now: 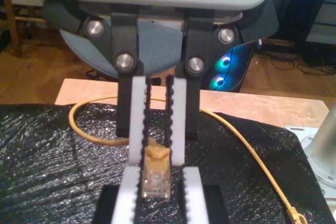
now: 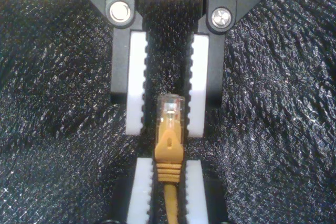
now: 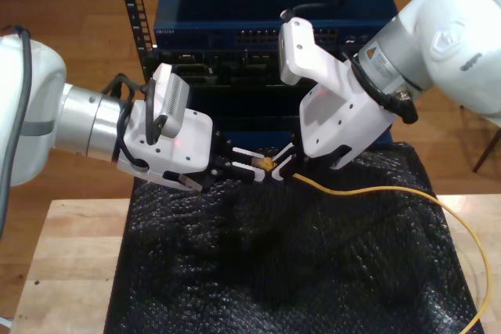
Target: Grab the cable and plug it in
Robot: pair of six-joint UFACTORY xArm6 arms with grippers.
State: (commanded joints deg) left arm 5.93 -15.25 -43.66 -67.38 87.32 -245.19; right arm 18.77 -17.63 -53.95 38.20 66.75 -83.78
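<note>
At the back of the room stands a blue network switch (image 3: 266, 13) in a rack, a row of ports along its front, and nothing is plugged in there that I can make out. In front of it a wooden table (image 3: 70, 256) carries a crinkled black mat (image 3: 274, 271), and the two arms meet above the mat's far edge.

The cable (image 3: 376, 190) is already off the table at one end. From the meeting point it runs toward the exterior view's right in a long yellow curve and drops past the mat's edge. Its other plugged end (image 1: 296, 216) lies on the mat.

My second gripper (image 2: 167, 163), on the arm at the exterior view's right, is clamped on the orange boot just behind the plug (image 2: 170, 106), the cord trailing back between its pads. My first gripper (image 1: 160, 174), facing it, has its jaws straddling the clear tip with a gap showing on each side, so it is released, not pinching.

So the grab looks done, and this reads as a handover or a re-grip in mid-air. What is left, I judge, is the main part: carrying the plug to a port and seating it.
</note>
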